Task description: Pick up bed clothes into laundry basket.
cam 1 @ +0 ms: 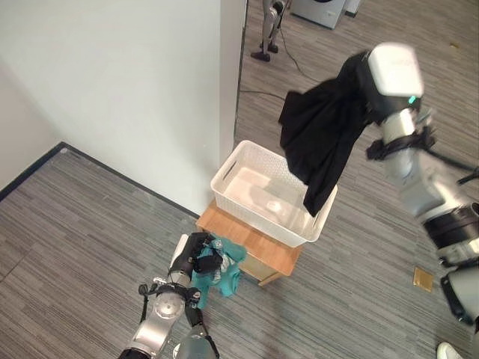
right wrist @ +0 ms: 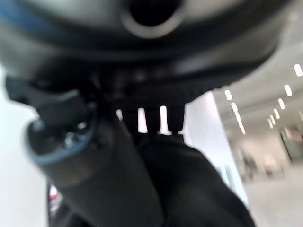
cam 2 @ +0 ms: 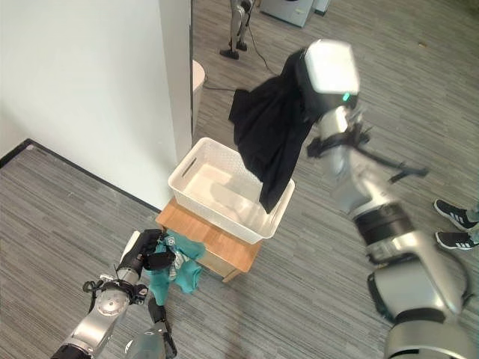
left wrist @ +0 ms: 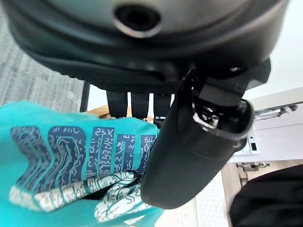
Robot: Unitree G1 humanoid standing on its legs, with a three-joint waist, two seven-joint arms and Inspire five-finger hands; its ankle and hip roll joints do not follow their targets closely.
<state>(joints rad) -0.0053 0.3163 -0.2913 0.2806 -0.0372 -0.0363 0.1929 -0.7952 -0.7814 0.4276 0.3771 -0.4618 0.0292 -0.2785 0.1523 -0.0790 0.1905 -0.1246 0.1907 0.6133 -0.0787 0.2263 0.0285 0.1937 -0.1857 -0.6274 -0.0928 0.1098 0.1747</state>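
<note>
A black garment (cam 1: 320, 142) hangs from the raised right hand (cam 1: 358, 78), with its lower end over the right side of the white laundry basket (cam 1: 247, 170).

The right hand's fingers and thumb are closed on the black cloth. The basket stands on a small wooden table (cam 1: 258, 250). Below, the left hand (cam 1: 196, 258) pinches a teal printed garment (cam 1: 224, 271) beside the table's near edge.
</note>
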